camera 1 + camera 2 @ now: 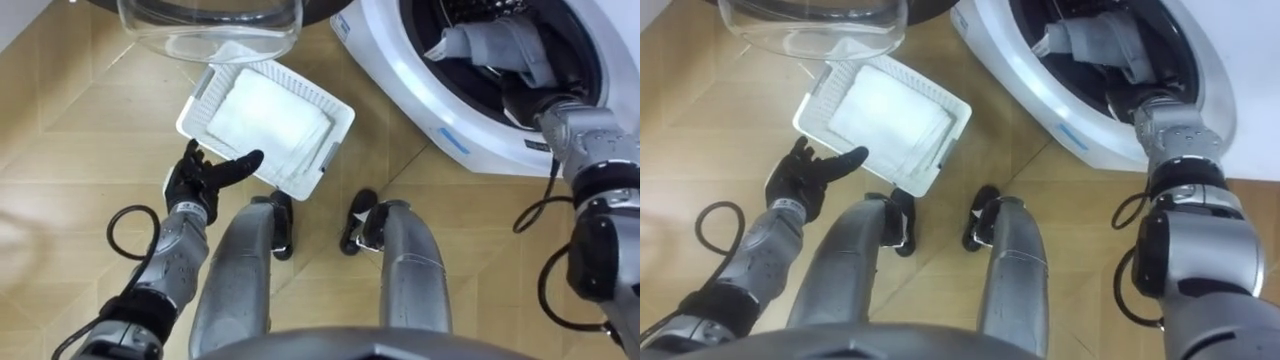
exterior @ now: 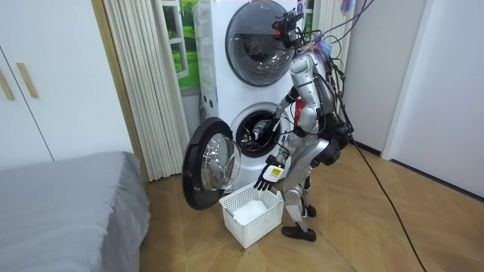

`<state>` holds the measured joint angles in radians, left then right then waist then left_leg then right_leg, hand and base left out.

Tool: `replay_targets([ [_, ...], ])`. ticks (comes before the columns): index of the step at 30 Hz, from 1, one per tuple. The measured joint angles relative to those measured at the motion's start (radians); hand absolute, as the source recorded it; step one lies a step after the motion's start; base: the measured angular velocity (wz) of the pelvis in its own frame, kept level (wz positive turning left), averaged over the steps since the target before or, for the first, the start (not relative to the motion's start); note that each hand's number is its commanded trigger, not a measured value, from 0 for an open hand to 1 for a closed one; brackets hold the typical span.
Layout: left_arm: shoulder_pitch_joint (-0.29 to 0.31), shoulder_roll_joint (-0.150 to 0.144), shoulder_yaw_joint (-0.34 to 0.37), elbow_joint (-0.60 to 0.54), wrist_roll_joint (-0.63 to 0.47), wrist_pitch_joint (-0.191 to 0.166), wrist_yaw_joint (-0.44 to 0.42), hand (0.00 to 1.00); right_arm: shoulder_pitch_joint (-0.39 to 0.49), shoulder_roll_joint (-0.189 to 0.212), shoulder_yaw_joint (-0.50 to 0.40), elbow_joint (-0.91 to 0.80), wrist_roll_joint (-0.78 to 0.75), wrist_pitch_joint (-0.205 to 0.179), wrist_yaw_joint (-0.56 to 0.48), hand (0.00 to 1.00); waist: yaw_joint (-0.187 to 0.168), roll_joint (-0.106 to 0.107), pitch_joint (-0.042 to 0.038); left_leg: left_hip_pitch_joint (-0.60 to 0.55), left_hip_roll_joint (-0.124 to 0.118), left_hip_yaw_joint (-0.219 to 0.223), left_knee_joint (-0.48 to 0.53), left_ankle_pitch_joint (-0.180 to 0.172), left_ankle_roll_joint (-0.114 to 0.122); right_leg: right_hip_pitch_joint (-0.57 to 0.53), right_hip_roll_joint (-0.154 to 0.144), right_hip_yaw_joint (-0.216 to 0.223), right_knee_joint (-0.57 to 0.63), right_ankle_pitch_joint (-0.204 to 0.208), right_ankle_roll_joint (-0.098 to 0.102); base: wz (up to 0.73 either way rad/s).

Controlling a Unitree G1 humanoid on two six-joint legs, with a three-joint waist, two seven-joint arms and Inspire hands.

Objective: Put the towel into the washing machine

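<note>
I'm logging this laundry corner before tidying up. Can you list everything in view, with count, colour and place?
washing machine: one, white, lower unit of a stack, door open
upper machine: one, white, stacked on top, door shut
door: one, clear glass, swung out over the floor
towel: one, grey, in the drum mouth
laundry basket: one, white, on the wooden floor before the robot's feet
folded cloth: one, white, inside the basket
bed: one, grey cover, the room view's left
curtains: two, pale, pleated, beside the machines
cupboard: one, white, behind the bed
left hand: black, open, at the basket's near edge
right hand: black, reaching into the drum by the towel
</note>
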<state>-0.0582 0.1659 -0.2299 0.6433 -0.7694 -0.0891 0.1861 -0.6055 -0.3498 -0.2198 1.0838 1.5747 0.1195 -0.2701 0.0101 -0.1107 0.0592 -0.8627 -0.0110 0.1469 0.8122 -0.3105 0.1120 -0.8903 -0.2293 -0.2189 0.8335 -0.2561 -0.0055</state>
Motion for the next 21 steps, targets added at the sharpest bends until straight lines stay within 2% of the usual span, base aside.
replay_targets([
  [8, -0.004, -0.012, -0.011, -0.016, 0.000, 0.000, 0.001, 0.00, 0.003, 0.000, -0.002, 0.003, 0.039, -0.035, -0.036, 0.00, 0.019, 0.008, -0.0006, 0.023, 0.000, 0.003, -0.013, 0.000, 0.000, 0.018, 0.001, 0.002, -0.006, 0.000, 0.000, 0.00],
  [13, -0.002, -0.020, -0.010, -0.015, 0.042, 0.001, -0.002, 0.00, 0.010, 0.000, -0.002, 0.006, 0.039, -0.051, -0.058, 0.00, 0.031, 0.021, -0.0019, 0.052, 0.001, 0.008, -0.033, 0.001, 0.001, 0.044, 0.002, 0.002, -0.024, 0.001, 0.002, -0.01],
  [18, -0.014, -0.023, -0.013, 0.001, 0.080, 0.005, -0.031, 0.00, 0.032, 0.000, -0.001, 0.007, 0.039, -0.096, -0.056, 0.00, 0.061, 0.033, -0.0027, 0.078, 0.006, 0.014, -0.051, 0.001, 0.001, 0.067, 0.010, 0.002, -0.046, 0.006, 0.005, -0.05],
  [21, -0.019, -0.024, -0.018, 0.009, 0.086, 0.014, -0.044, 0.00, 0.050, 0.001, 0.000, 0.008, 0.049, -0.097, -0.035, 0.00, 0.070, 0.043, -0.0028, 0.095, 0.010, 0.014, -0.061, 0.001, 0.001, 0.087, 0.018, 0.002, -0.063, 0.010, 0.008, -0.04],
])
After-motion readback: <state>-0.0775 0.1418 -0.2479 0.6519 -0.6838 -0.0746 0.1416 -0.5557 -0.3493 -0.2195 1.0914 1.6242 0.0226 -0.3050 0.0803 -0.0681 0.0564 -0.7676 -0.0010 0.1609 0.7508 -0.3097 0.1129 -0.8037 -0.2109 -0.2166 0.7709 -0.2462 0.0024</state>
